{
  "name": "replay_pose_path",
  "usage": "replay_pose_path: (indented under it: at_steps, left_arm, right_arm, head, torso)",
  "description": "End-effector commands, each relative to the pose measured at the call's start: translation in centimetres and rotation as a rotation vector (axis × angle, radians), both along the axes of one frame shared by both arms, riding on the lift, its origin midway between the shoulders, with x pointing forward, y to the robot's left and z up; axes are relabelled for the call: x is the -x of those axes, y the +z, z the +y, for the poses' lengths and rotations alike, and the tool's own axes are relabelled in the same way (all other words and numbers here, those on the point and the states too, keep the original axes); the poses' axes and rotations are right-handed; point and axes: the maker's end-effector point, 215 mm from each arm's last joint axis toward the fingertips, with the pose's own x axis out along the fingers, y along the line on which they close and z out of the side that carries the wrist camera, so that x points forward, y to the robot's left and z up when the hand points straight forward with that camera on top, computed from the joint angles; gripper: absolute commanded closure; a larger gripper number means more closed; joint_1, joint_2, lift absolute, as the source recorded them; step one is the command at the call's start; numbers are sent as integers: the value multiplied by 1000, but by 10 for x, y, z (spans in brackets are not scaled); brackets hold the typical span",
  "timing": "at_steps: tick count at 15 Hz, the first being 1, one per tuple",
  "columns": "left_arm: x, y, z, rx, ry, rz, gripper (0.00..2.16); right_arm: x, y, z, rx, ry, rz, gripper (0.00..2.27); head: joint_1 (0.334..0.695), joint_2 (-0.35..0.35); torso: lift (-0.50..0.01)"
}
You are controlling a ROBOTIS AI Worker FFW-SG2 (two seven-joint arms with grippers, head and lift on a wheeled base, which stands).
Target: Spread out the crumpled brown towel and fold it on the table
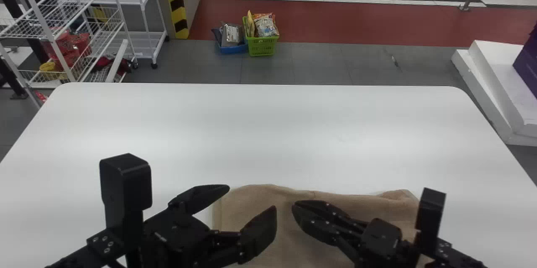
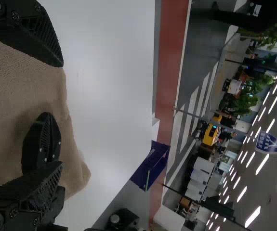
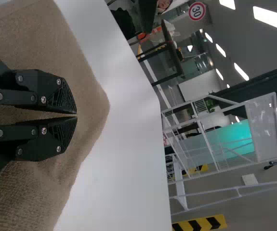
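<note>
Clearly, a Rumpled Corner and Close Quarters Are the Risks

Mostly, the danger lies in how near the two grippers are to each other over the brown towel (image 1: 289, 243). The towel lies largely spread at the near side of the table (image 1: 268, 134), around the middle and reaching right. The left gripper (image 1: 251, 197) has its fingers well apart, one beside the towel's left edge and the other over the cloth. The right gripper (image 3: 76, 115) has its fingertips together above the cloth; I cannot tell whether any fabric is caught between them.

If both move inward, they could knock together, since little room separates them. If the left gripper closes too high, it would probably grasp air; too low, and it could scrape the table or bunch the soft cloth. Should the right gripper be pinching a little fabric, lifting it could drag the whole towel askew. The far right corner (image 1: 398, 194) looks creased and turned up, so folding without smoothing it would likely trap a lump and leave the edges uneven.

Counted, there are one towel, one table and two grippers. On the floor beyond the far edge sit two baskets: one green basket (image 1: 262, 46) and, just left of it, one blue basket (image 1: 233, 49). To the right is one purple box (image 1: 529, 62).
</note>
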Motion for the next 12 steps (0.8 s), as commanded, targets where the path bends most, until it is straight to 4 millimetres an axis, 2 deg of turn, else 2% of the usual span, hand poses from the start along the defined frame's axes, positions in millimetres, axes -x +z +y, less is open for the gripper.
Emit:
replay_pose_path:
  at_steps: [1, 3, 4, 6, 7, 8, 10, 12]
  left_arm:
    - [11, 4, -8, 18, -22, 14, 93]
    - [24, 5, -20, 43, -64, 37, 93]
    - [34, 4, -28, 70, -93, 54, 93]
    - [47, 0, -39, 92, -129, 77, 191]
    - [49, -6, -41, 87, -133, 87, 211]
    - [44, -7, -41, 83, -127, 66, 211]
    - [27, -14, -43, 62, -106, 1, 211]
    - [12, -21, -40, 54, -83, -40, 211]
  right_arm:
    - [-4, 32, -44, 17, -69, -31, 56]
    - [-12, 47, -93, 50, -151, -62, 43]
    - [-15, 57, -118, 72, -183, -88, 53]
    - [-23, 77, -169, 138, -224, -142, 130]
    - [-24, 80, -191, 167, -235, -134, 130]
    - [-22, 77, -204, 212, -238, -129, 130]
    - [-20, 60, -231, 320, -276, -102, 130]
    - [-13, 38, -272, 372, -360, -56, 218]
  head:
    - [695, -66]
    - [695, -119]
    - [695, -196]
    - [695, -268]
    - [695, -302]
    - [695, -350]
    - [695, -350]
    - [695, -350]
  torso:
    - [-127]
    - [-127]
    - [-127]
    - [-127]
    - [-127]
    - [-127]
    - [-127]
    - [-127]
